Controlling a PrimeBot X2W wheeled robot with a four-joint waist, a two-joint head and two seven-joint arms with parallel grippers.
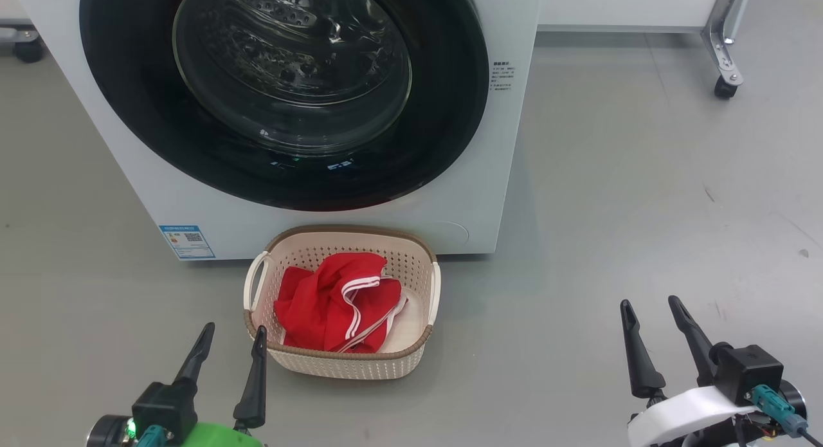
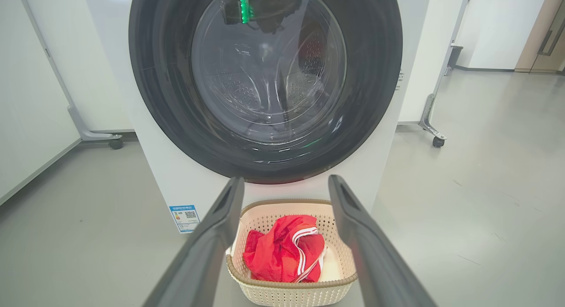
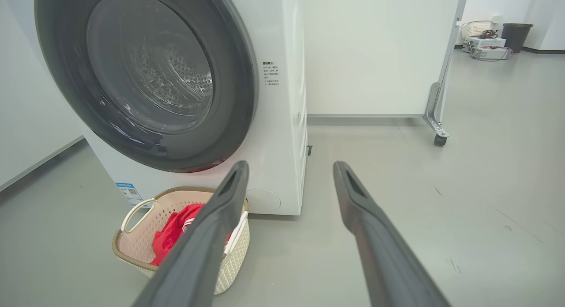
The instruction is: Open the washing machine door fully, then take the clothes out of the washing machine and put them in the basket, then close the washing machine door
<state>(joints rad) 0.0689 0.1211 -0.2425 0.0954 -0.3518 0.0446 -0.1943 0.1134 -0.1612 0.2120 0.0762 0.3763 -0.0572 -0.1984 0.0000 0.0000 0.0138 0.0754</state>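
Note:
The white washing machine [image 1: 116, 177] stands ahead, its round black-rimmed door [image 1: 283, 93] shut flat against the front, the steel drum showing through the glass. On the floor before it sits the cream basket [image 1: 347, 363] with red clothes [image 1: 331, 302] with white stripe trim inside. My left gripper [image 1: 233, 330] is open, low at the basket's left front corner, empty. My right gripper [image 1: 649, 302] is open and empty, well to the right over bare floor. The left wrist view has the door [image 2: 366, 86], basket [image 2: 291, 293] and clothes [image 2: 278, 254]. In the right wrist view are the machine [image 3: 282, 134] and basket [image 3: 132, 249].
A white panel on a metal leg with a caster [image 1: 725, 87] stands at the back right. Another caster [image 1: 29, 48] is at the back left. Grey floor [image 1: 630, 196] spreads to the machine's right. A bin and boxes [image 3: 490, 39] sit far off by a wall.

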